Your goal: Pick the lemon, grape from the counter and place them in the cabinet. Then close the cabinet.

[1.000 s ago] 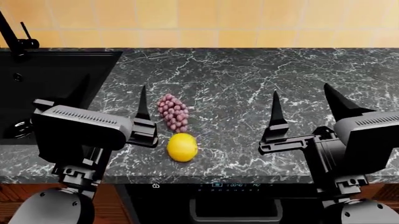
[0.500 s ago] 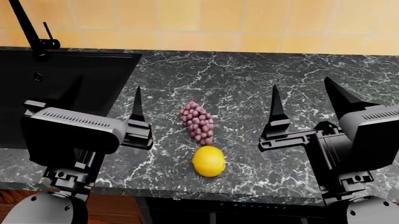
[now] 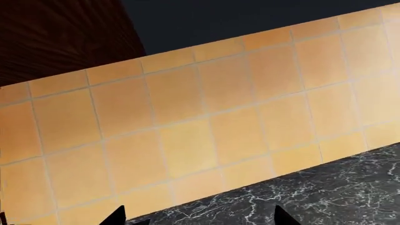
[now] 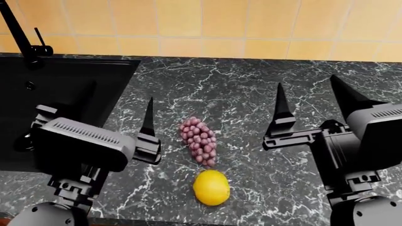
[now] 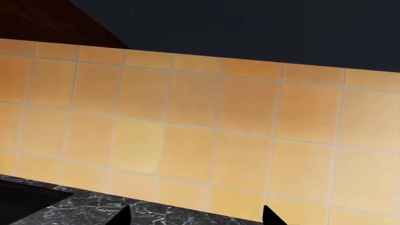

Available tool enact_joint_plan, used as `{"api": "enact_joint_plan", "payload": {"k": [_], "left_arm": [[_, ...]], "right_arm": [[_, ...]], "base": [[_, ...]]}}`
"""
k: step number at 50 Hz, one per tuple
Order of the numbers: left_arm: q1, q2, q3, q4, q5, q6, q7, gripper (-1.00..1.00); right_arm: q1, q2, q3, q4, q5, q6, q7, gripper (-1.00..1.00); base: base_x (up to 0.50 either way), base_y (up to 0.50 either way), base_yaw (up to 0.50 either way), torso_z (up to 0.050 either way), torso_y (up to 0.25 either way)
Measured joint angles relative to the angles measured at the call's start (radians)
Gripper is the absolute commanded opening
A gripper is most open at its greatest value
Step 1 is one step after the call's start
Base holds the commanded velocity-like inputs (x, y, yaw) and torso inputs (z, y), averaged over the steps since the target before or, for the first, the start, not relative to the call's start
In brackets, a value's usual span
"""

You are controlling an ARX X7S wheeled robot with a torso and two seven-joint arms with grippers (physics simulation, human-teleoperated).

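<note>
The yellow lemon (image 4: 211,187) lies on the dark marble counter (image 4: 238,89) near its front. The purple-pink grape bunch (image 4: 198,140) lies just behind it, almost touching. My left gripper (image 4: 116,111) is open and empty, held above the counter to the left of the grape, next to the sink. My right gripper (image 4: 313,102) is open and empty, above the counter to the right of the fruit. Both wrist views face the tiled wall. Only the open fingertips of the left gripper (image 3: 200,218) and the right gripper (image 5: 196,216) show there; neither fruit does.
A glossy black sink (image 4: 56,89) with a black faucet (image 4: 19,33) fills the left. Orange tiles (image 4: 207,23) back the counter. Dark brown wood (image 3: 62,33) hangs above the tiles, and also shows in the right wrist view (image 5: 44,21).
The head view has shifted: the fruit now sits lower in the frame and the counter's front edge and oven have left view. Both grippers stay open and empty.
</note>
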Motion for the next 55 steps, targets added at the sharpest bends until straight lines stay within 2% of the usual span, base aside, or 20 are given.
{"api": "enact_joint_plan", "payload": {"k": [17, 36, 55], "left_arm": [[-0.048, -0.071, -0.008, 0.06, -0.234, -0.12, 0.183, 1.0], [-0.079, -0.163, 0.061, 0.014, -0.326, -0.127, 0.353, 1.0], [-0.017, -0.234, 0.061, -0.02, -0.411, -0.068, 0.507, 1.0]], "right_arm": [[0.03, 0.001, 0.013, 0.002, 0.024, 0.031, 0.015, 1.0], [0.046, -0.002, 0.035, 0.004, 0.049, 0.055, 0.036, 1.0], [0.061, 0.002, 0.028, 0.016, 0.055, 0.068, 0.053, 1.0]], "base": [[0.0, 0.0, 0.0, 0.0, 0.0], [0.0, 0.0, 0.0, 0.0, 0.0], [0.0, 0.0, 0.0, 0.0, 0.0]]}}
